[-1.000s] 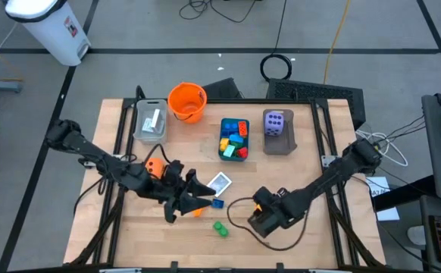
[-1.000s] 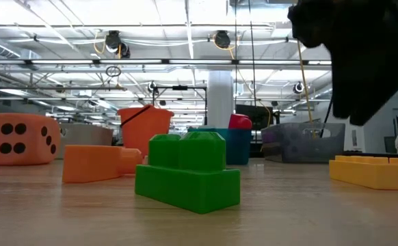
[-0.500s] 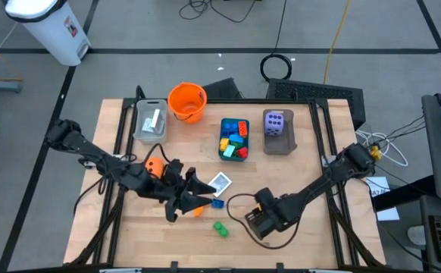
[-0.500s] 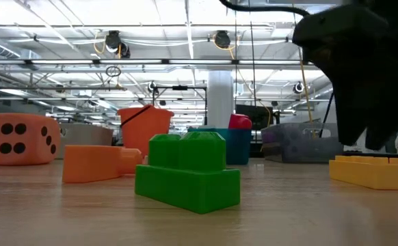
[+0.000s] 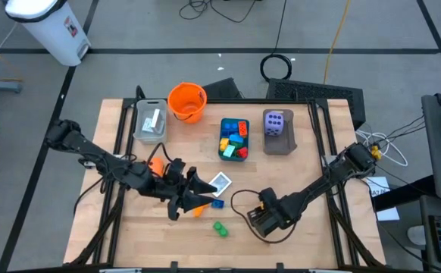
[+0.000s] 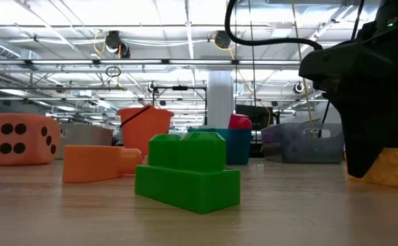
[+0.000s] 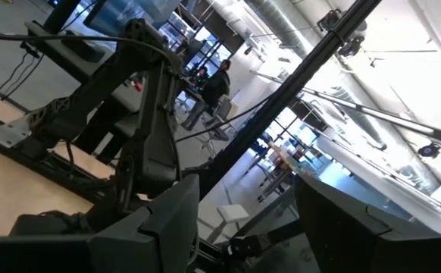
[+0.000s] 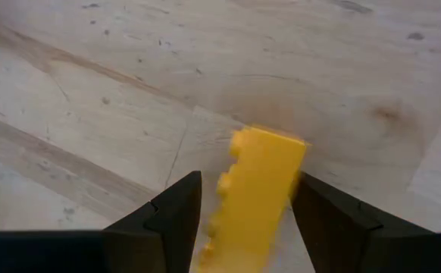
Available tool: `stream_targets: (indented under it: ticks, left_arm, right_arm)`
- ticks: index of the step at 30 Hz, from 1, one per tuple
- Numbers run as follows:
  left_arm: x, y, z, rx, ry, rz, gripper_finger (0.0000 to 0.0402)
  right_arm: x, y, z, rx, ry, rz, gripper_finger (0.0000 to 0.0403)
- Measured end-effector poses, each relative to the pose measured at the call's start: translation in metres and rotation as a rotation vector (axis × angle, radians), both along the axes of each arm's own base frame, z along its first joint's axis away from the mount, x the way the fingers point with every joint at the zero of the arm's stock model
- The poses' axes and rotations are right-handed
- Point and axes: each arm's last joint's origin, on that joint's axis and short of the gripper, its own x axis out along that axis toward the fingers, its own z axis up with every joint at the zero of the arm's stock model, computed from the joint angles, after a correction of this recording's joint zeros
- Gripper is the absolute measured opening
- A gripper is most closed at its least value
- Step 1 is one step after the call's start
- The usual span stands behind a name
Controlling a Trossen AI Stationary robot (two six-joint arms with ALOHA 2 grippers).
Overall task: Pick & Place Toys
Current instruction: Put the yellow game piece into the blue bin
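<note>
Right fingers spread around yellow brick; left fingers' state unclear; no legible writing.

Left arm reaches in high from the left edge, left end effector tilted up, fingers apart. Right arm comes from the right edge, elbow bent; right end effector points down, fingers parted.

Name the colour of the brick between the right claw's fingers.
Yellow; the small plastic studded brick shows best in the right wrist view.
</note>
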Motion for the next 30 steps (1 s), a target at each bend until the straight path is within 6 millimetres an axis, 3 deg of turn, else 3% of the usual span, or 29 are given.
stream_targets:
  ticks: [8, 17, 24, 30]
  left_arm:
    - [0.000, 0.000, -0.002, -0.007, 0.023, -0.004, 0.0223]
    - [0.000, 0.000, -0.002, -0.008, 0.023, -0.007, 0.0223]
    - [0.000, 0.000, -0.003, -0.006, 0.026, -0.007, 0.0223]
    - [-0.002, 0.001, 0.000, 0.006, 0.019, -0.004, 0.0223]
  right_arm:
    - [0.000, 0.000, -0.001, 0.003, 0.007, 0.029, 0.0187]
    - [-0.001, -0.001, 0.009, 0.006, -0.039, 0.072, 0.0115]
    - [0.005, -0.016, 0.053, -0.038, -0.272, 0.092, 0.0087]
    - [0.011, -0.045, 0.117, -0.075, -0.608, 0.120, 0.0107]
